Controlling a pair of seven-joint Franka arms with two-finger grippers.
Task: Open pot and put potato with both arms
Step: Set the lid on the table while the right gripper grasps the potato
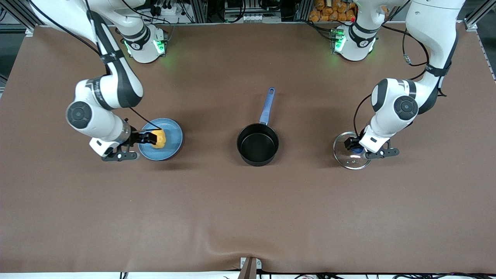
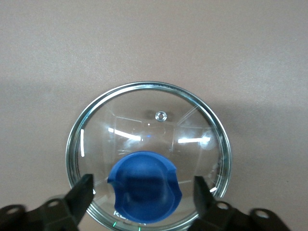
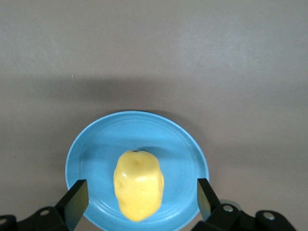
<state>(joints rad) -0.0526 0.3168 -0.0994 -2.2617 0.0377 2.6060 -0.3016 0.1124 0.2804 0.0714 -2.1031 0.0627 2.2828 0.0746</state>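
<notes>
Brown table [image 1: 248, 217], lidless pot [image 1: 257, 144] central

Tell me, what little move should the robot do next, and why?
Probably the right tool should lower, open, over the lumpy yellow potato. Its fingers are spread above the potato on the flat blue plate. The round black pot is already open, and its glass lid lies on the table under the open left tool.

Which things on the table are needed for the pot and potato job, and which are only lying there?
Needed: pot, glass lid, potato, left gripper, right gripper.
Only there: blue plate under the potato.
</notes>
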